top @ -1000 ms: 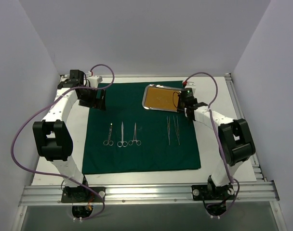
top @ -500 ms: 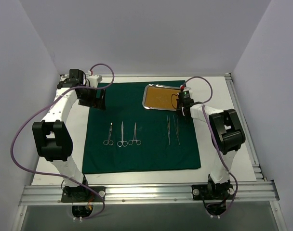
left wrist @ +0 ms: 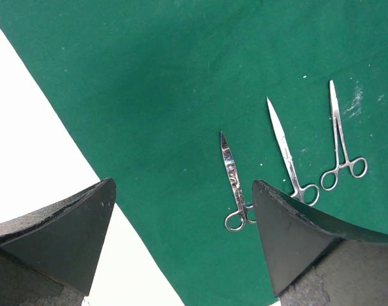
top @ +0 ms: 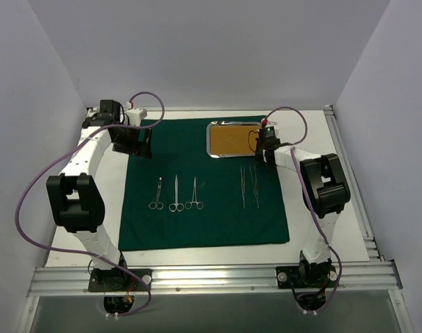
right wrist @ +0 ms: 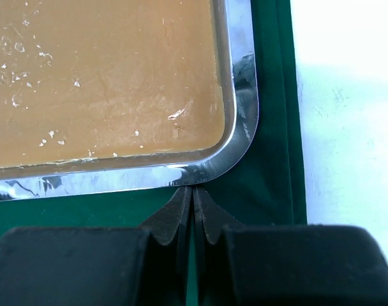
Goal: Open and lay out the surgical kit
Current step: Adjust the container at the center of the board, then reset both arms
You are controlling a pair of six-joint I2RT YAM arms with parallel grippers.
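Steel tray [top: 232,139] squared on drape [top: 197,222], upper right
The tray turned from skewed to square within a second; right claw [right wrist: 193,204], pressed together, sat at its corner; left claw [left wrist: 183,188] spread; layout judged nearly complete

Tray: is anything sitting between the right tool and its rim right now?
Nothing visible. The right tool, closed, sits right at the tray at its rounded corner rim, with only green drape under it. The tweezers lie nearer the arm bases, off that path.
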